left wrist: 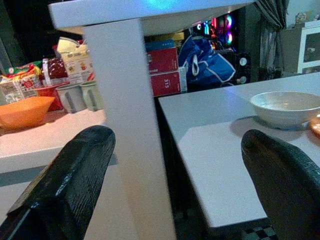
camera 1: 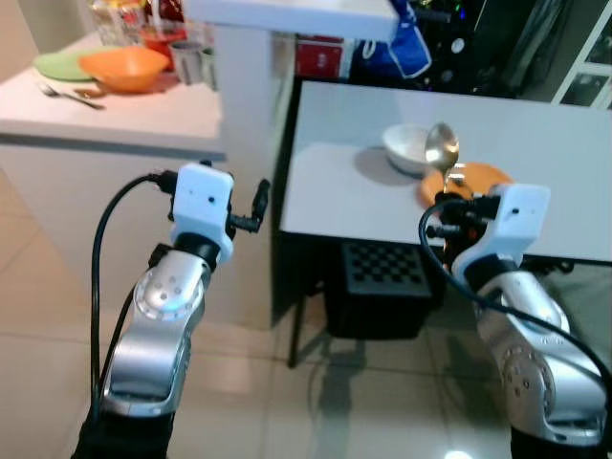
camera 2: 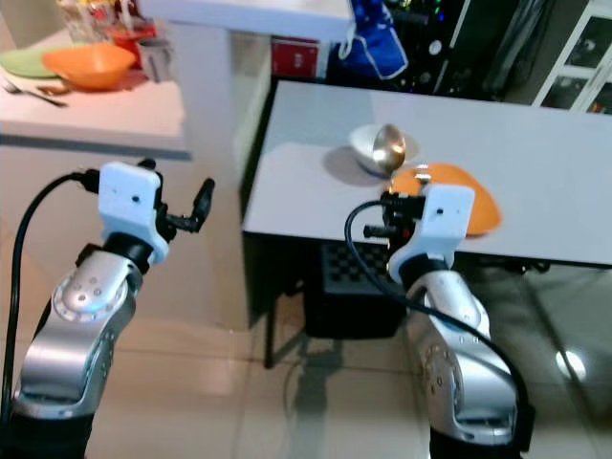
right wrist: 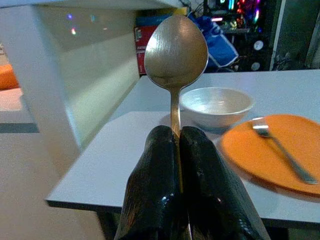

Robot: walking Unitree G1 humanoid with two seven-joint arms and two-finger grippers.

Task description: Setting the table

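Observation:
My right gripper (right wrist: 177,135) is shut on the handle of a metal spoon (right wrist: 176,52), which stands upright with its bowl on top. It hovers at the near edge of the grey table (camera 1: 335,191). Just beyond it, a white bowl (camera 1: 409,145) sits on the table beside an orange plate (right wrist: 280,165) with a fork (right wrist: 280,147) lying on it. My left gripper (camera 1: 256,206) is open and holds nothing. It is raised left of the table, in front of a white post (left wrist: 130,130).
On the white counter (camera 1: 143,120) at the left stand an orange bowl (camera 1: 124,67), a green plate (camera 1: 59,65), a fork (camera 1: 67,94), mugs (camera 1: 191,59) and food packets. A dark checkered box (camera 1: 382,287) stands under the table. Red boxes and a blue bag (left wrist: 207,62) lie behind.

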